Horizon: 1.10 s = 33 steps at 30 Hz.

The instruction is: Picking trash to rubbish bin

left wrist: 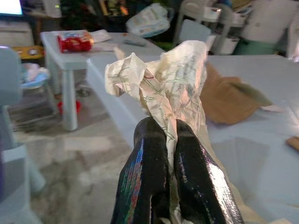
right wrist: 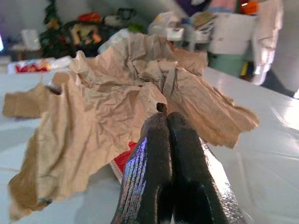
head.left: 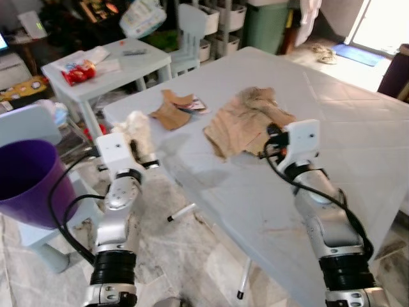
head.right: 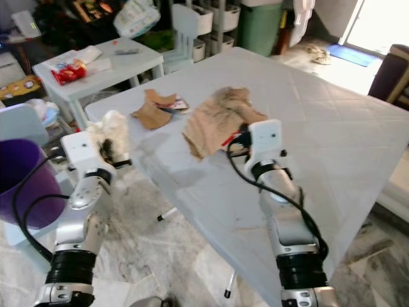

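Note:
A crumpled white paper wad (left wrist: 163,79) with thin printed lines sticks up from my left gripper (left wrist: 166,128), which is shut on it. That gripper (head.left: 137,150) hovers off the white table's (head.left: 345,128) left edge, to the right of the purple rubbish bin (head.left: 25,182). A large crumpled brown paper (head.left: 239,128) lies on the table. My right gripper (right wrist: 163,119) is shut, its tips against the near edge of the brown paper (right wrist: 117,102). A red scrap (right wrist: 124,161) peeks from under it. A smaller brown piece (head.left: 171,114) lies further left.
A small white side table (head.left: 137,61) with a red packet (head.left: 80,73) stands behind the bin. White chair (head.left: 192,32), shelving and a green bin (head.left: 265,25) are at the back. Marble floor (head.left: 185,256) runs under the table's metal legs.

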Tool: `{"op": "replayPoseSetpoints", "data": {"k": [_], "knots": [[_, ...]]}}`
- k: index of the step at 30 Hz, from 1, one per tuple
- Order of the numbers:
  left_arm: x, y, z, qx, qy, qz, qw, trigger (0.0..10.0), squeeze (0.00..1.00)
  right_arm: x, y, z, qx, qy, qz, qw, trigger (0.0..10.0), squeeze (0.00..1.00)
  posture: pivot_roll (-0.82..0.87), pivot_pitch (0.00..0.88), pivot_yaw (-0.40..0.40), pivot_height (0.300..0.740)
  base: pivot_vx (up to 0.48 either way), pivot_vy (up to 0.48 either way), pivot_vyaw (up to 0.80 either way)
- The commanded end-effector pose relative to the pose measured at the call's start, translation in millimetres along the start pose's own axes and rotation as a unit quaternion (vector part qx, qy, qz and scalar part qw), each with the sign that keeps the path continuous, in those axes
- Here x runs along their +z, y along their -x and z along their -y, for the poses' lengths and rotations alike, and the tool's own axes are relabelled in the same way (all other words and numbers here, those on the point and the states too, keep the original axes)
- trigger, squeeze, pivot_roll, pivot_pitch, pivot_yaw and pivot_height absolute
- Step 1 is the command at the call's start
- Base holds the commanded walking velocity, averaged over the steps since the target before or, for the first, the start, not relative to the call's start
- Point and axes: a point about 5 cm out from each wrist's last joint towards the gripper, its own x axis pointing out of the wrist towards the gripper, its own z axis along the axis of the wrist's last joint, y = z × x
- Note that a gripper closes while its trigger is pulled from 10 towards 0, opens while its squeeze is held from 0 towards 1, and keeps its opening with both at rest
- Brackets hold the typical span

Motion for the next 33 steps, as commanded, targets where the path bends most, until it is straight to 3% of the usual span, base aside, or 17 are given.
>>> {"op": "replayPoseSetpoints", "data": {"k": [1,27,33], "knots": [[3.0,-1.8,-3.1,0.004,-0.004,0.002,1.000,0.0,0.00,3.7,-2.3,-4.9,0.008,-0.004,0.007,1.000,0.0,0.00,0.03,0.066,-0.013,0.740,0.000,0.435,0.00],[3.5,-3.2,-2.5,0.002,-0.002,-0.002,1.000,0.0,0.00,4.2,-2.7,-5.3,0.008,-0.003,0.008,1.000,0.0,0.00,0.03,0.068,-0.010,0.740,0.000,0.448,0.00],[3.7,-3.8,-2.4,0.001,-0.006,0.000,1.000,0.0,0.00,4.2,-2.5,-6.2,0.009,0.000,0.009,1.000,0.0,0.00,0.03,0.065,-0.011,0.740,0.000,0.085,0.00]]}}
